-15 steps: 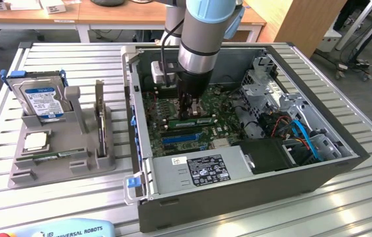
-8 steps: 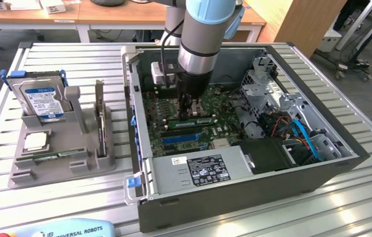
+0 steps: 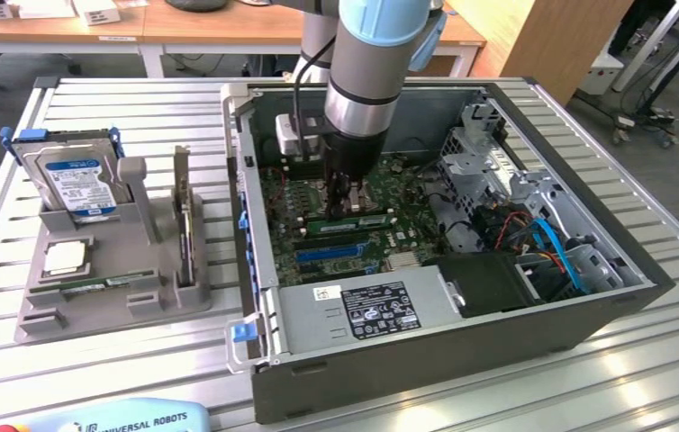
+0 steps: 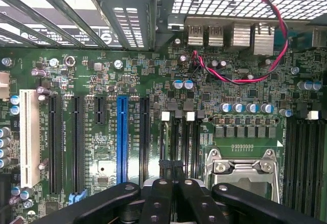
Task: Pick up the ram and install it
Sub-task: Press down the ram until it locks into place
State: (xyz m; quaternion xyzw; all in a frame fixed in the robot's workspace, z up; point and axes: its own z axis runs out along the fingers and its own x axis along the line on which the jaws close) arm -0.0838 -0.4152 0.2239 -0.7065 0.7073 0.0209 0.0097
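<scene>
Ram point(image 3: 364, 221) sat low inside the open computer case point(image 3: 460, 355), a green stick on the motherboard point(image 4: 102, 81) by the memory slots point(image 4: 179, 137). Claw point(image 3: 342, 209) was clenched right at it; couldn't tell if it pinched the stick. Case stood on the worktop point(image 3: 112, 360) beside a grey parts holder point(image 3: 135, 270) with a hard drive point(image 3: 76, 180).

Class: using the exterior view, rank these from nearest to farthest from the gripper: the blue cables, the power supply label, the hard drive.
Measured from the gripper, down over the motherboard:
1. Power supply label, at the case's front edge.
2. Blue cables, toward the exterior view's right.
3. Hard drive, upright in the grey holder outside the case, at the exterior view's left.
</scene>
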